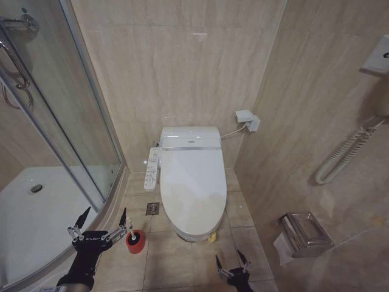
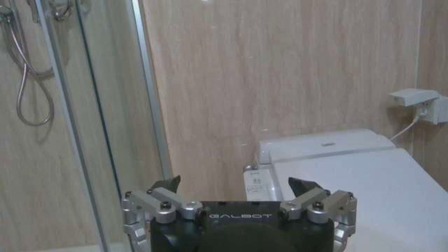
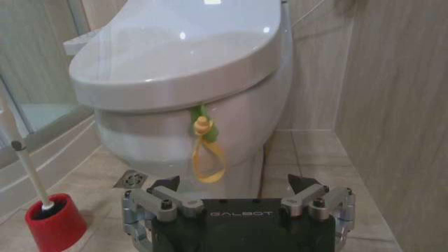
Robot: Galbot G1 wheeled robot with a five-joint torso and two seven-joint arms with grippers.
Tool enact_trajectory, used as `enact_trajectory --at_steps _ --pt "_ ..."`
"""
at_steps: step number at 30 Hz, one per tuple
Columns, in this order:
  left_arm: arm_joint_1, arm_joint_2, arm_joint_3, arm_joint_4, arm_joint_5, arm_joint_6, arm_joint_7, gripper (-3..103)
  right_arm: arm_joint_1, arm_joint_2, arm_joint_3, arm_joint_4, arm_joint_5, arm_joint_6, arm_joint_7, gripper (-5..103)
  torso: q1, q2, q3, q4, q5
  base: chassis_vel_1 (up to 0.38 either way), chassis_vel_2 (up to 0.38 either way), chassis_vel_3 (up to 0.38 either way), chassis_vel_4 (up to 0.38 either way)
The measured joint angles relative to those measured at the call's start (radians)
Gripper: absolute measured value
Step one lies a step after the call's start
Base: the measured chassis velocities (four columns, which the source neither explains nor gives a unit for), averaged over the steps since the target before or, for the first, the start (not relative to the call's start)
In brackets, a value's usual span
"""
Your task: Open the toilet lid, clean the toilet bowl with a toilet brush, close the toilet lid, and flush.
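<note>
With the toilet lid down, the yellow loop at its front should be hooked by the wide-open, empty right tool, lifted slowly, while the open, empty left tool waits by the toilet brush.

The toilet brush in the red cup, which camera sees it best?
The right wrist view: the toilet brush shows close up, thin white handle rising from its red cup holder on the floor. The head view shows it smaller, by the left gripper, which covers part of the handle. The left wrist view looks at the wall and toilet lid.
</note>
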Motion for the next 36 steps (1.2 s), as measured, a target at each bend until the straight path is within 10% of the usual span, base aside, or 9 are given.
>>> enact_trajectory --at_steps 36 --pt "0.000 0.000 0.000 0.000 0.000 0.000 0.000 100 0.223 0.048 0.000 -0.265 0.011 0.102 0.021 99 0.000 0.000 0.000 0.0002 0.0002 0.000 0.000 0.000 0.000"
